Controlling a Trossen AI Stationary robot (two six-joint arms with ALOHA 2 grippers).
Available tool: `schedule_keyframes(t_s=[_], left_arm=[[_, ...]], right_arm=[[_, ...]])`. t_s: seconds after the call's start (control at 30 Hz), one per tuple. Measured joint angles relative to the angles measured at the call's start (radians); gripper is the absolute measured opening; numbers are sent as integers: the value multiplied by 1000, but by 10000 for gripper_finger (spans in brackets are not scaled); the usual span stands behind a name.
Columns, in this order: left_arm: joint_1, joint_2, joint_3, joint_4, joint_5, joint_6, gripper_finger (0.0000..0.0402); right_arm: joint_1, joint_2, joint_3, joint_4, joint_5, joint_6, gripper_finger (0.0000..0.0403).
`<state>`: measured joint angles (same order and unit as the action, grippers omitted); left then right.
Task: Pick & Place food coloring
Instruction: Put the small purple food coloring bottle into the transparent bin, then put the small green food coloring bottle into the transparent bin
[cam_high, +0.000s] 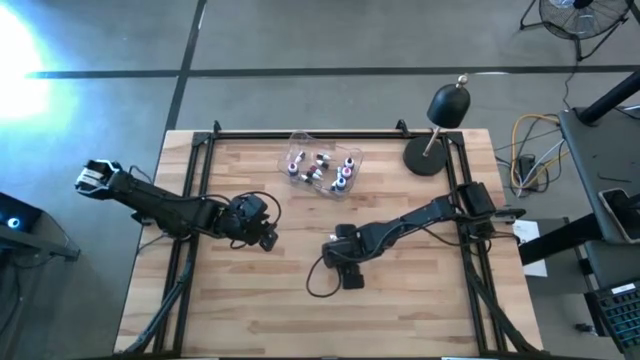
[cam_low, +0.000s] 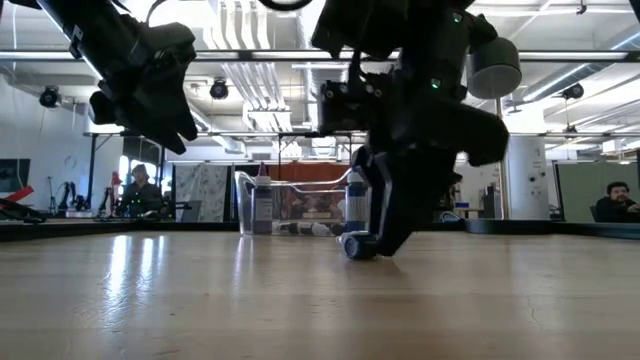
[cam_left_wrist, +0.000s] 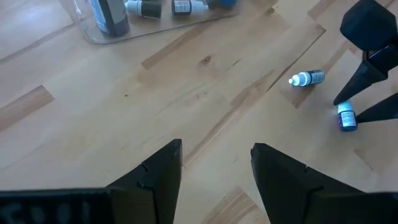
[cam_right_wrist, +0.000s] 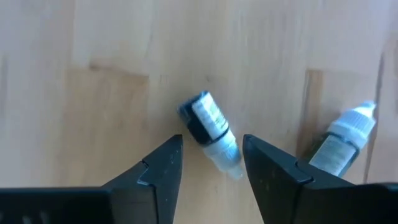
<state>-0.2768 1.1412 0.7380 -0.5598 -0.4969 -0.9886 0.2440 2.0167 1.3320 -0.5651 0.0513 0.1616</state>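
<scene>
- Two small dark dropper bottles with pale caps (cam_right_wrist: 210, 134) lie mid-table; the right gripper (cam_right_wrist: 211, 163), jaws apart, straddles one.
- Left gripper (cam_left_wrist: 214, 171): jaws apart, empty.

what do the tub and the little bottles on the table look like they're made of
The tub: thin clear plastic, by the look; bottles inside show through its walls. The lying bottle between the right pincer's open fingers: translucent plastic with a pale cap and paper-like label. The table: pale wood planks, grain visible, a slight sheen.

Overhead looks straight down, low level across; both wrists, close, perhaps share one bottle (cam_right_wrist: 210, 135).
</scene>
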Motion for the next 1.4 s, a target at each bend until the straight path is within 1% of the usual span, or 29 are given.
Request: schedule_keyframes(t_s=[0.17, 0.47, 0.57, 0.63, 0.7, 0.77, 0.83, 0.9, 1.0, 1.07, 1.13, 1.2, 1.27, 1.33, 1.4], left_arm=[[0, 0, 0, 0, 0, -1, 168], [0, 0, -5, 2, 1, -9, 168], [0, 0, -5, 2, 1, -9, 168], [0, 0, -5, 2, 1, -9, 168], [0, 0, -5, 2, 1, -8, 167], [0, 0, -5, 3, 1, -8, 167], [0, 0, -5, 4, 1, -8, 167], [0, 0, -5, 15, 0, -8, 167], [0, 0, -5, 28, -1, -7, 167], [0, 0, -5, 37, -2, -7, 167], [0, 0, -6, 57, -2, -7, 167], [1, 1, -7, 79, -3, -7, 168], [5, 5, -7, 112, -14, 3, 168], [11, 13, -8, 156, -20, 37, 168], [23, 30, -8, 230, -16, 105, 168]], right_arm=[[0, -1, -17, 0, -9, -12, 135], [-12, -3, 10, 5, -28, 77, 43], [-39, -26, 42, 10, -24, 117, 38], [-68, -62, 64, 22, 22, 131, 38], [-106, -110, 89, 27, 107, 139, 45], [-163, -153, 116, 22, 180, 185, 54], [-240, -191, 135, 12, 222, 257, 58], [-329, -223, 150, 15, 240, 310, 60], [-445, -250, 176, 17, 225, 332, 76], [-501, -260, 190, 5, 157, 341, 98], [-530, -269, 199, -9, 91, 345, 127], [-538, -284, 200, -13, 52, 345, 158], [-527, -304, 200, -28, 48, 331, 186], [-496, -322, 200, -58, 48, 280, 210], [-451, -342, 199, -112, 51, 220, 227]])
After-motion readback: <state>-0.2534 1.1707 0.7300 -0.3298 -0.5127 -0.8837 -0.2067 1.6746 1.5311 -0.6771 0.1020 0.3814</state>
